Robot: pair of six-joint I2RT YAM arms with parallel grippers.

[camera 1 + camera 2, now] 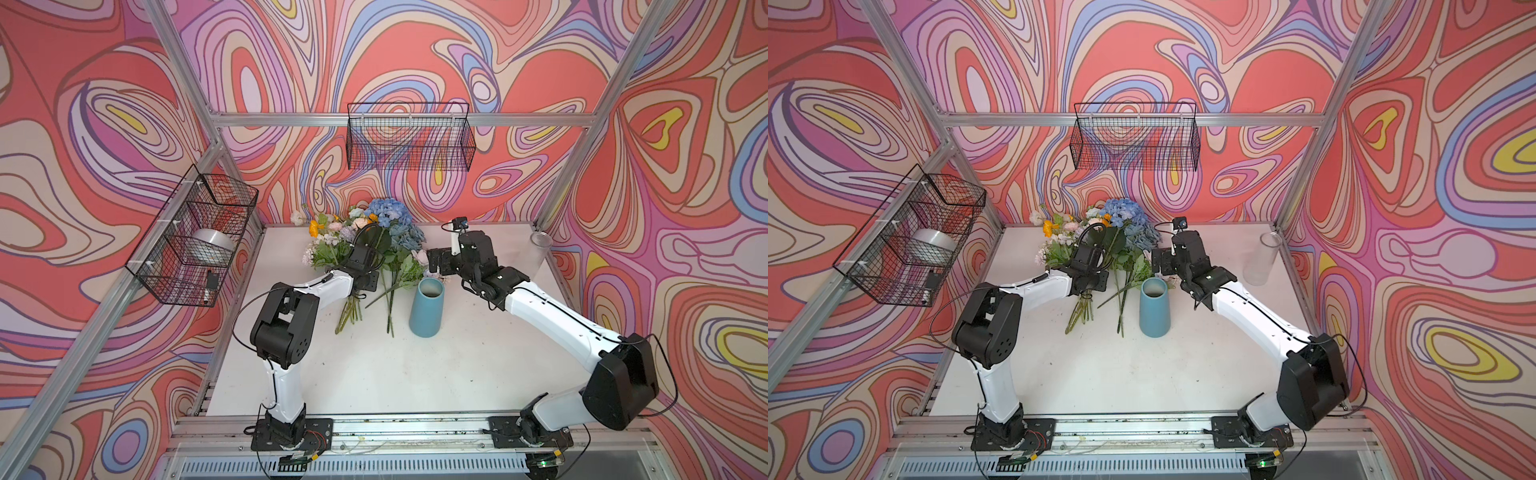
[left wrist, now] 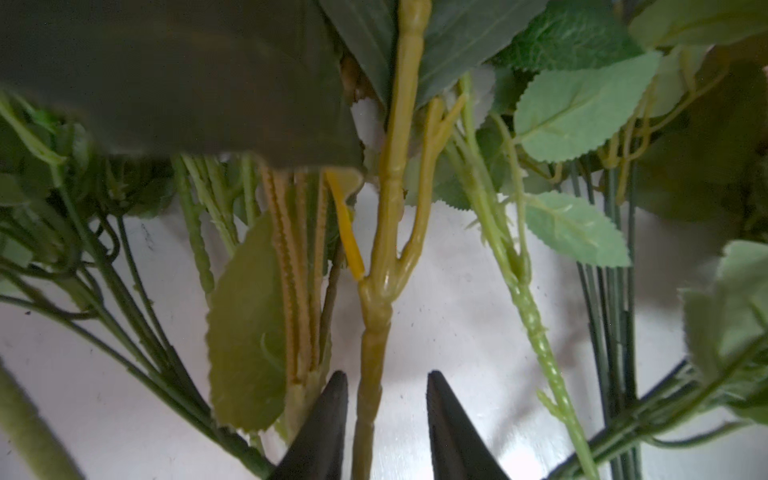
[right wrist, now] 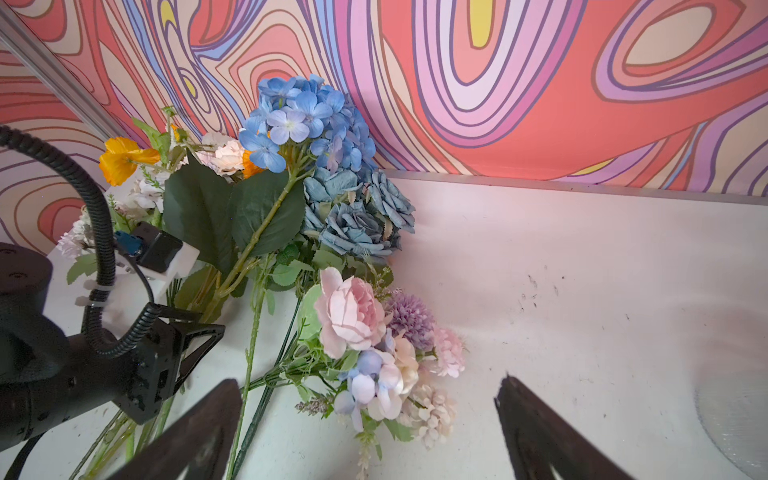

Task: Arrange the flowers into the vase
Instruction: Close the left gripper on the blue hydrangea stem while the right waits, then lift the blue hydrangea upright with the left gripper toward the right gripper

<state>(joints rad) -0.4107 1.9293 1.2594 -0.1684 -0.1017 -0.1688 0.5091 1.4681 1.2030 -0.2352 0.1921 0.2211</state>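
at the back of the worktop, close to the patterned wall, your flowers lie in a loose heap, blooms toward the wall and stem ends toward the arms' bases. the blue hydrangea sits farthest back, with the dusty-blue roses just beside it. an orange bloom lies on the left side of the heap, and a bunch with a pink peony lies nearest your right arm. the blue vase stands upright just beside the stem ends, between the heap and the right arm. a clear glass cylinder stands well apart in the back corner on the right

your left end effector is down among the stalks, its jaws partly spread and straddling a yellow-green stem. one finger sits almost against the stem and the other shows a gap of worktop, so you are not clamped on it. in both top views the wrist hides those fingers. your right end effector is spread wide and grasps nothing, hovering above the peony bunch, near the blue vase
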